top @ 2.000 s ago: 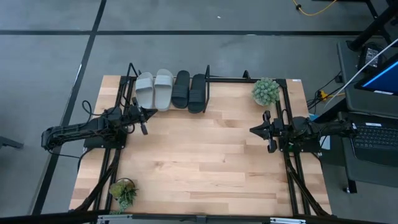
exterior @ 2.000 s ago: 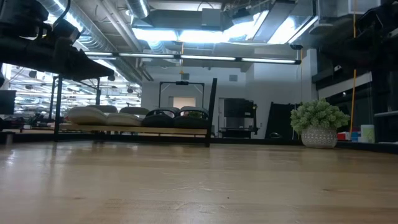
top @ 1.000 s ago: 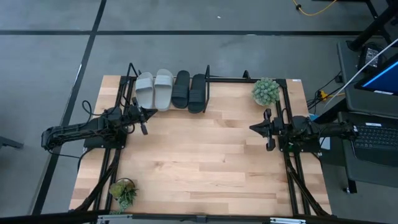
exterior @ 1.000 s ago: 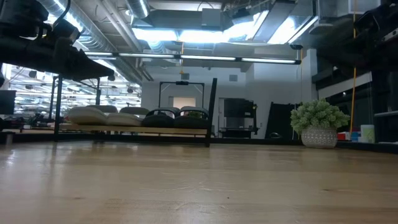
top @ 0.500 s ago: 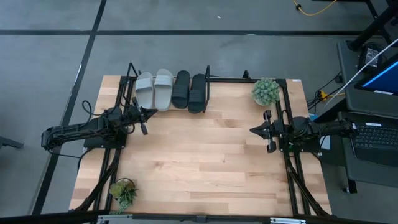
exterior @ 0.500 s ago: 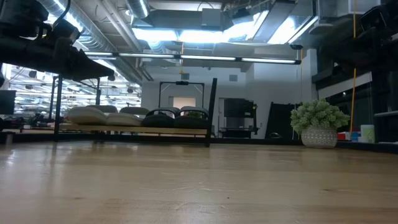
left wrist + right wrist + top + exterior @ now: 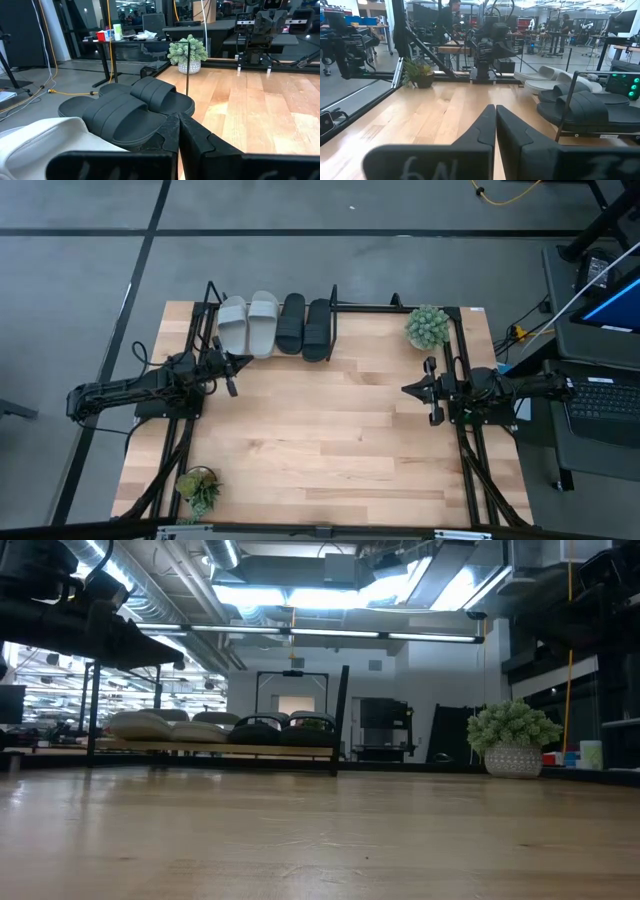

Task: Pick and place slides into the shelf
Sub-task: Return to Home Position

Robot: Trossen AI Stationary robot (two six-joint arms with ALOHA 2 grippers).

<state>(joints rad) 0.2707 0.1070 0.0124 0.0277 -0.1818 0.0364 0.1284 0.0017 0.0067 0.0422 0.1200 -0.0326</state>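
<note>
4 slides side by side, seemingly touching, on shelf at 11 o'clock. L gripper at 9, R gripper at 3: fingers pressed together on both.

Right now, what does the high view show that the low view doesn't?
Only the high view: the small leafy green potted plant at the table's near left corner. Only the low view: the bright ceiling lights and the room behind. Both: two pale grey slide sandals and two black slide sandals on the black metal-rod shelf, plus the round bushy potted plant.
</note>
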